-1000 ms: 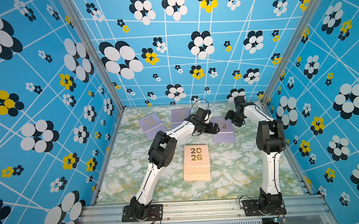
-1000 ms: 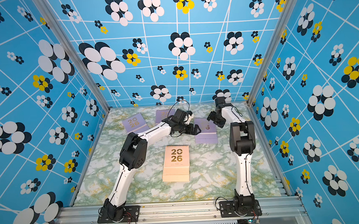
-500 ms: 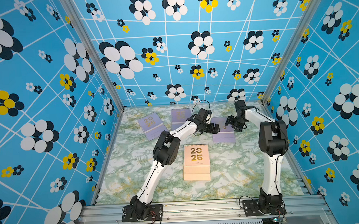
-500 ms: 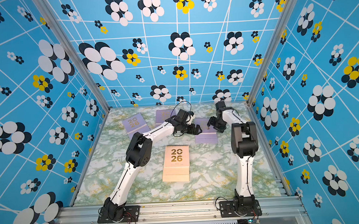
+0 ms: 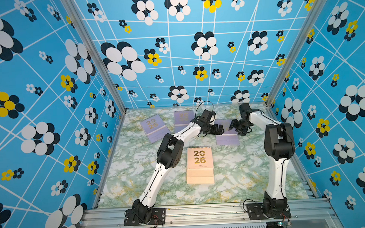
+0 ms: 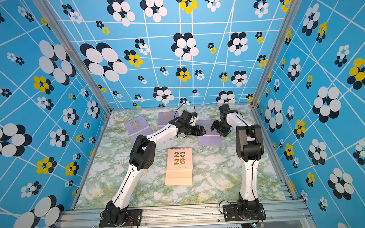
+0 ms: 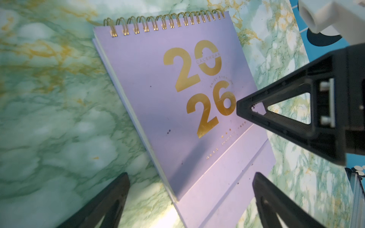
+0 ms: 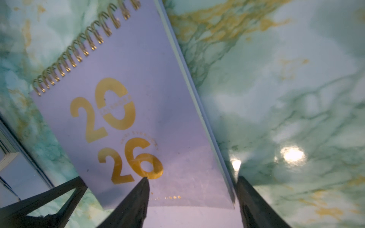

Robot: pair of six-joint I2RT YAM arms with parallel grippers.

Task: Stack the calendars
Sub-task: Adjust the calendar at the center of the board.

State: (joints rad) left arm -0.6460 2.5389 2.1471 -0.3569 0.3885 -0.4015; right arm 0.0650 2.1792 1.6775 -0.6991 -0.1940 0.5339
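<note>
Left end effector [image 7: 190,174] spread wide, right end effector [image 8: 192,178] apart, tip on matte lilac calendar [image 7: 167,98], gold wire spiral [image 7: 164,23]

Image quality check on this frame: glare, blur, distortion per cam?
Right wrist: two blown-out glare spots on the table, calendar slightly soft, its coil blurred. Left wrist: cover text crisp, a shadow across its lower part, bare table soft. In both top views: even light, sharp, posts straight, no obvious distortion.
</note>
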